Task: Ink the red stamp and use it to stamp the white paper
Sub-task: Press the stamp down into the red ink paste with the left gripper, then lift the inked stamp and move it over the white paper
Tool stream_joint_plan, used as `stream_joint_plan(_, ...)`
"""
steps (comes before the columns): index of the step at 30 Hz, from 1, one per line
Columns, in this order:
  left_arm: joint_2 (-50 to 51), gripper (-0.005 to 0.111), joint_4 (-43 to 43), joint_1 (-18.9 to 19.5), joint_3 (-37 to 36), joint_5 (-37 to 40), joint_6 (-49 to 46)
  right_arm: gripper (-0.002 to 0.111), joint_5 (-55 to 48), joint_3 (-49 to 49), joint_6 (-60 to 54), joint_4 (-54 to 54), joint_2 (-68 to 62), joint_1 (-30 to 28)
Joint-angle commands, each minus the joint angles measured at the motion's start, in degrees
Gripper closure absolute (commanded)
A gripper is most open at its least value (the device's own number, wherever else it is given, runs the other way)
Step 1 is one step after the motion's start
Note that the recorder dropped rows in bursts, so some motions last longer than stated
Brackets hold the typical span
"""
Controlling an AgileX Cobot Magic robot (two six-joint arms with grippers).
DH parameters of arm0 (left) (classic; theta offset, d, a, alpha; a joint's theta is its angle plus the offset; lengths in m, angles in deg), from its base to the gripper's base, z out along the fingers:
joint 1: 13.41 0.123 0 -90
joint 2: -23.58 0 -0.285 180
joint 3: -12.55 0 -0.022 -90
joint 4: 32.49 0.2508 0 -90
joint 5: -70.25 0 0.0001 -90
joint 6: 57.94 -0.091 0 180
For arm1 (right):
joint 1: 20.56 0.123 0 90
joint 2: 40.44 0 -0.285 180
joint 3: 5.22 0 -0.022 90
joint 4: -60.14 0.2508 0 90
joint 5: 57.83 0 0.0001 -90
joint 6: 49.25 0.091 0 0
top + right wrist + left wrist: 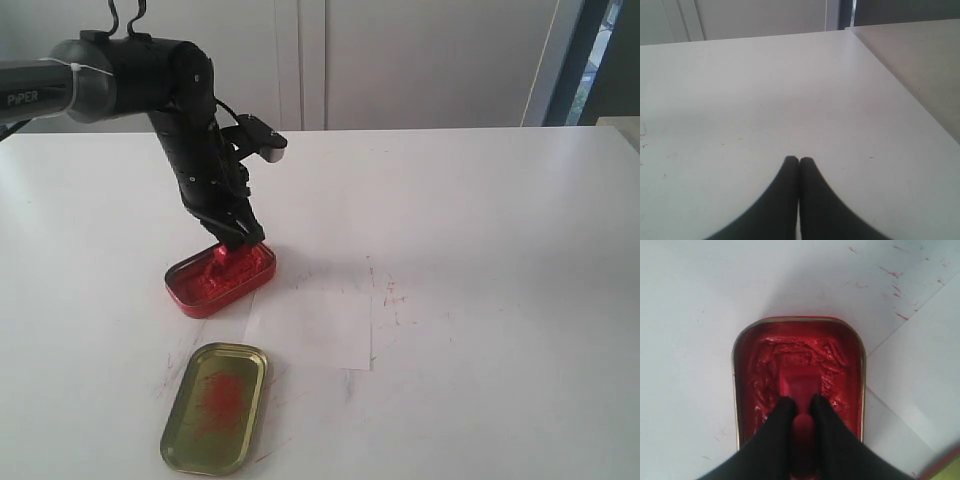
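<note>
Pinching the red stamp (799, 384) by its thin handle, the left end effector (800, 402) points down into the red ink tin (797, 319). Its two black fingers (777, 425) sit one on each side of the handle and squeeze it. The flat block of the stamp is down on the ink, near the middle of the tin. The ink around it looks wet, lumpy and shiny. The black left arm (190, 130) bends down from the top left of the exterior view to get there.

The tin sits on the white bench (480, 220). The white paper (320, 325) lies flat on the bench, just beside the tin, on the right of it in the exterior view. One edge of the paper comes very close to the side of the tin, but I cannot tell if they touch. Small red marks (390, 292) are scribbled on the bench next to the far side of the paper.

A gold lid (243, 362) lies open side up, nearer the camera than the tin. It has red smears inside. One corner of it is near a corner of the paper.

The right end effector (799, 160) has its two black fingers pressed together. It looks out over a plain part of the bench.
</note>
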Motion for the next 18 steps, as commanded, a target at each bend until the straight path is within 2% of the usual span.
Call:
stream_joint_plan(1, -2.0, 0.107, -0.9, 0.1, 0.2, 2.0, 0.4, 0.108, 0.8, 0.3, -0.1, -0.1, 0.2, 0.2)
stream_joint_plan(7, -4.8, 0.107, -0.9, 0.1, 0.2, 2.4, 3.0, 0.108, 0.8, 0.3, -0.1, -0.1, 0.2, 0.2)
stream_joint_plan(13, -7.1, 0.107, -2.2, 0.1, 0.2, 6.8, 4.6, 0.108, 0.8, 0.3, -0.1, -0.1, 0.2, 0.2)
stream_joint_plan(18, -7.5, 0.107, -3.0, -3.6, 0.1, 8.0, 4.3, 0.108, 0.8, 0.3, -0.1, -0.1, 0.2, 0.2)
